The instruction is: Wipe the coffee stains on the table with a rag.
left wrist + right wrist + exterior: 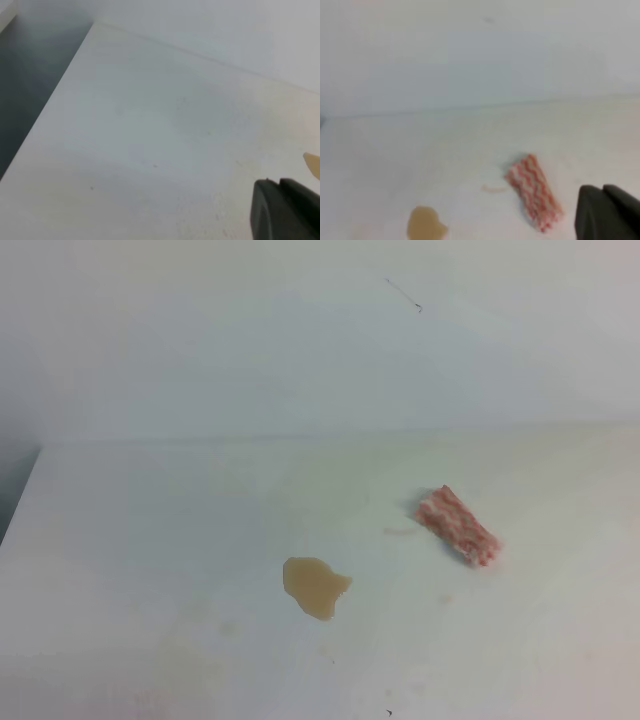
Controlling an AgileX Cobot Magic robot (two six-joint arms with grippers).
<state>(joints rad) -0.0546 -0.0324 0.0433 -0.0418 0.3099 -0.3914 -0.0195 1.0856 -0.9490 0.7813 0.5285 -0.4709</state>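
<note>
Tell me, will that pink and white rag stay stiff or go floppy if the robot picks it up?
Probably floppy. The rag looks like soft cloth bunched into a wad, so it would likely sag or unroll when lifted. It seems light for its size, so a push would probably slide it across the smooth table. It lies flat and oblong, so rolling seems unlikely.

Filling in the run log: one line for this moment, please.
rag: lying free on table | stain: unwiped, left of rag, apart | arms: neither touching rag

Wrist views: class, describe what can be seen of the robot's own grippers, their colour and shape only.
Only a corner of each shows. The left gripper is a matte black, blocky, rounded part; the right gripper looks the same. No cables or markings show. The high view shows no arm.
</note>
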